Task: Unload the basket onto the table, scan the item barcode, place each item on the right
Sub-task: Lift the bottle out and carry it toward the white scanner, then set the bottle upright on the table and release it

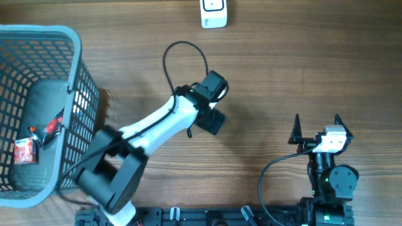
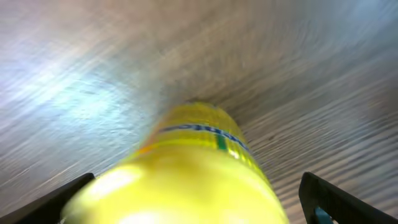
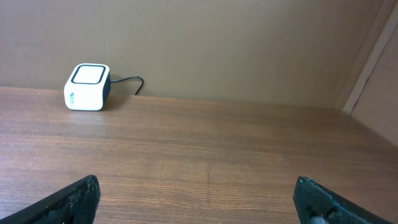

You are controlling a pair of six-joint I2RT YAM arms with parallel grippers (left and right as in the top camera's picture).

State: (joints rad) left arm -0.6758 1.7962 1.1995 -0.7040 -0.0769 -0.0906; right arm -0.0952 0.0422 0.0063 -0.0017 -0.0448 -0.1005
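Observed left gripper (image 1: 210, 120) released at mid-table, fingers spread wide around the blurred yellow item (image 2: 199, 168), and right gripper (image 1: 316, 122) likewise released, near right, well apart from the far scanner (image 1: 213, 14).

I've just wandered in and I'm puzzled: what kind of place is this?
Probably a mock shop checkout for testing robots: a grey plastic mesh shopping basket holding packets, a small white box-shaped scanner on a cable, and a yellow labelled cylindrical container.
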